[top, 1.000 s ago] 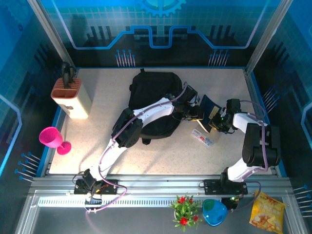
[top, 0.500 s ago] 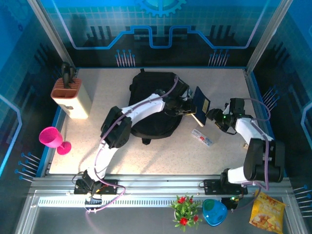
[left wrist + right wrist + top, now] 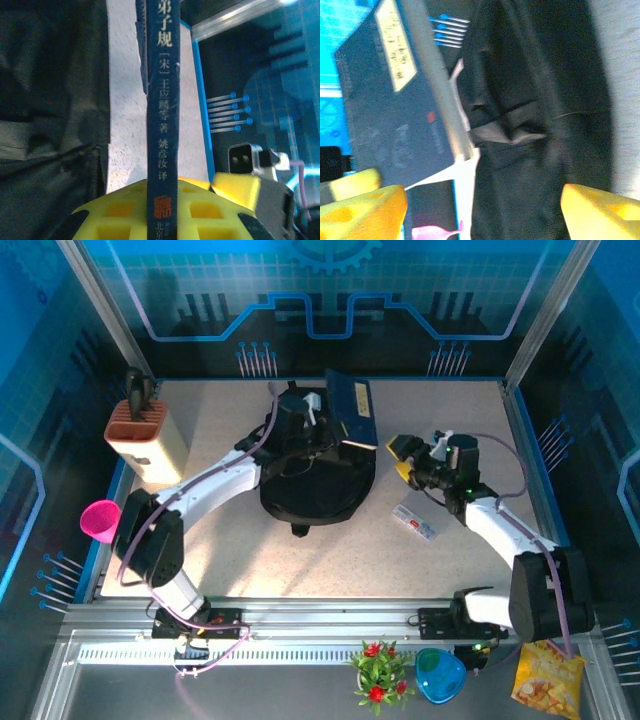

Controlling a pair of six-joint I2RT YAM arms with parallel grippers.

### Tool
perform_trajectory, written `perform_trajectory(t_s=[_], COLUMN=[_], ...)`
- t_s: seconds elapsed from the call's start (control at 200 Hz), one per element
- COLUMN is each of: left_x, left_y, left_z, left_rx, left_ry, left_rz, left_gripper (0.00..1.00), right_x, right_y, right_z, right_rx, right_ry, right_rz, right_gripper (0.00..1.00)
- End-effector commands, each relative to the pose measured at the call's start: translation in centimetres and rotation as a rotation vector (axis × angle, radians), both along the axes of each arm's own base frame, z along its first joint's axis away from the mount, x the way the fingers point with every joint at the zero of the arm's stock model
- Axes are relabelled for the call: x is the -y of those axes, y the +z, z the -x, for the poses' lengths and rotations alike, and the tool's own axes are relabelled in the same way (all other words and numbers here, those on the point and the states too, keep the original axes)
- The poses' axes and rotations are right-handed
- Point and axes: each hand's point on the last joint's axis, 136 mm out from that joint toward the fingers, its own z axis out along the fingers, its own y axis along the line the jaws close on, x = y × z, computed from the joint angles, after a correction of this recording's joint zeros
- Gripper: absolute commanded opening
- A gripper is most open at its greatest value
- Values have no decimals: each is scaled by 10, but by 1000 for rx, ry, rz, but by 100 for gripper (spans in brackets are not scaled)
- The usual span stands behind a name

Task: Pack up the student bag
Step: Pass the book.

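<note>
The student bag (image 3: pixel 315 475), a black fabric backpack, lies mid-table; its dark fabric also shows in the wrist views (image 3: pixel 50 100) (image 3: pixel 535 100). My left gripper (image 3: pixel 318 410) hovers over the bag's far end, shut on a dark blue book (image 3: pixel 351 408). In the left wrist view the book's spine (image 3: pixel 162 100) with pale Chinese print stands pinched between the yellow fingers (image 3: pixel 115 210). My right gripper (image 3: pixel 405 455) stands open just right of the bag, nothing between its yellow fingers (image 3: pixel 360 205). It faces the book's cover (image 3: pixel 385 100) and the bag.
A small white packet (image 3: pixel 414 521) lies on the table right of the bag. A cream knife block (image 3: pixel 145 440) stands at the left, a pink goblet (image 3: pixel 100 520) at the left edge. A potted plant (image 3: pixel 378 672), blue bowl (image 3: pixel 438 675) and snack bag (image 3: pixel 548 675) sit beyond the near rail.
The left arm has swung the book from the bag's right side to over its far end. The right gripper has opened, let go of the book and shifted left.
</note>
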Motion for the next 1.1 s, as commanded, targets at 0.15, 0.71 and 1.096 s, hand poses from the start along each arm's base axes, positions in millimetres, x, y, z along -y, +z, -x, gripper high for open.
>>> perform_trajectory(t_s=[0.15, 0.71, 1.096], left_x=[-50, -57, -63], left_y=[58, 74, 64], left_z=[2, 12, 14], left_rx=[243, 234, 198], left_ry=[239, 284, 312], left_rz=[132, 354, 346], left_gripper=[0, 0, 10], right_x=[-67, -139, -139], right_y=[51, 86, 87], right_z=[-15, -45, -49], right_rx=[115, 161, 208], right_ry=[-20, 59, 45], right_rz=[-191, -352, -325], right_gripper=[83, 67, 16])
